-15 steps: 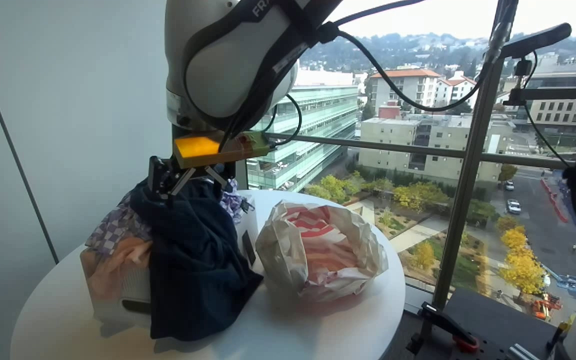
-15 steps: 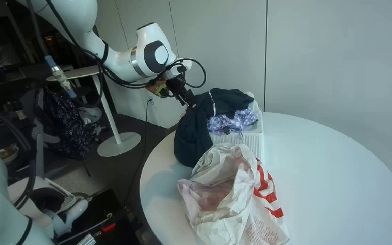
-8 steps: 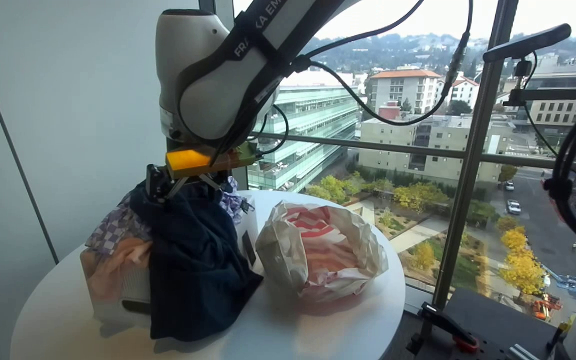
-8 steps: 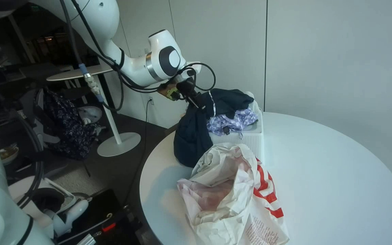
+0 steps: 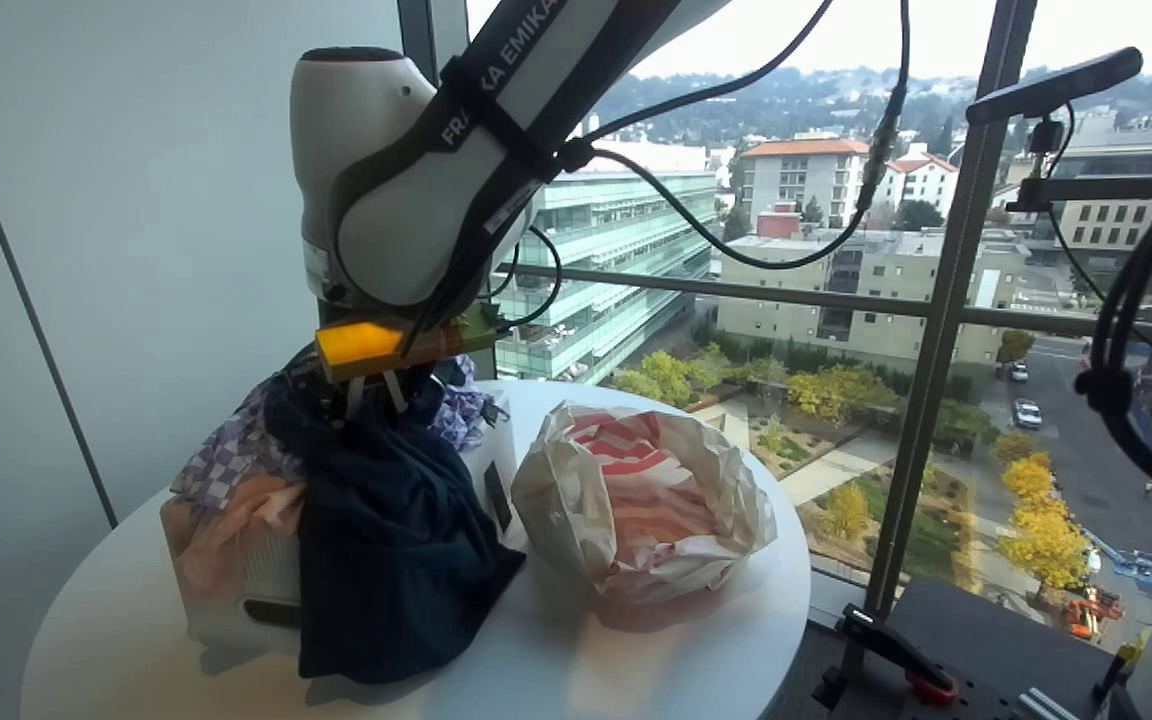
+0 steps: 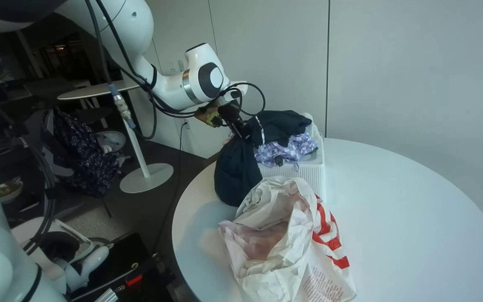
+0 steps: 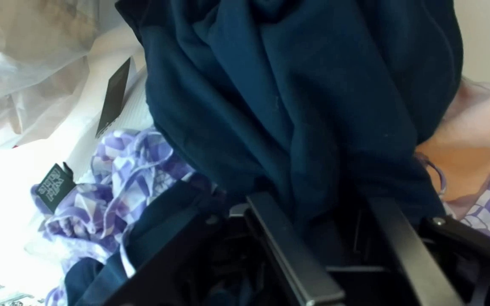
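Far L in an exterior view: pale wall (image 5: 156, 200), then round white tbl (image 5: 101, 630). On it, ribbed white box (image 5: 274, 570) w/ peach cloth (image 5: 251, 505) & purple checked cloth (image 5: 221, 462) at its L end. Next R, navy cloth (image 5: 396, 560) draped over box, hanging down its side. Gripper (image 5: 371, 405) is sunk in the top of it; fabric bunched btwn its 2 fingers (image 7: 292, 248), but tips are buried in folds, so can't tell if it's pinching. Just R of box: 1 open plastic bag (image 5: 561, 500) w/ red stripes. Far R: window frame (image 5: 919, 430) w/ bldgs (image 5: 816, 280) outside.
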`<state>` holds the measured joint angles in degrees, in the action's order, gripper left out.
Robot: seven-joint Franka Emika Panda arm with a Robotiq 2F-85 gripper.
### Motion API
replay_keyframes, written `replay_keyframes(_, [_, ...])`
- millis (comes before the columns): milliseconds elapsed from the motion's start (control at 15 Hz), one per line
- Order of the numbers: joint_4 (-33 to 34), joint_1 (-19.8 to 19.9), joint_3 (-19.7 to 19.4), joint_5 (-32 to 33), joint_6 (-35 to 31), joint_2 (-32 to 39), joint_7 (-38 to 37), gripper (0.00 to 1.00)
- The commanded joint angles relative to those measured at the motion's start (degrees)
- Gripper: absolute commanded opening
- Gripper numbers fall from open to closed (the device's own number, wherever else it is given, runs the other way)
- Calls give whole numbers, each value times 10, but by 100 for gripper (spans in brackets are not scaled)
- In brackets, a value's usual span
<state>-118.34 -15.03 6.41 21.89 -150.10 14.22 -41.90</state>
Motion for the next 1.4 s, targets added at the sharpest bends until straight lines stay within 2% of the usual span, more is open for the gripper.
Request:
replay_keyframes(0, [-7,-13,-13,-10,18,-16,0,16])
replay_keyframes(200, [-14,-7,-10,-28,31,-26,11,11])
replay_keyframes(333, [-25,-5,-9,-35,35,-52,12,16])
replay_keyframes(600, [-54,6,-6,-50,47,-128,2,17])
replay_keyframes(733, [-70,15,-3,-35,69,-173,-17,17])
replay_keyframes(867, [-81,29,5,-60,88,-212,5,17])
replay_keyframes(1000, [-82,38,11,-84,97,-221,36,16])
replay_keyframes(1067, [-80,41,16,-82,94,-215,47,42])
replay_keyframes(1133, [-81,42,21,-87,92,-208,61,42])
replay_keyframes(1200, [-83,41,26,-89,86,-189,77,47])
replay_keyframes(1267, [-87,42,30,-86,84,-180,87,53])
replay_keyframes(1333, [-88,46,38,-45,71,-161,63,62])
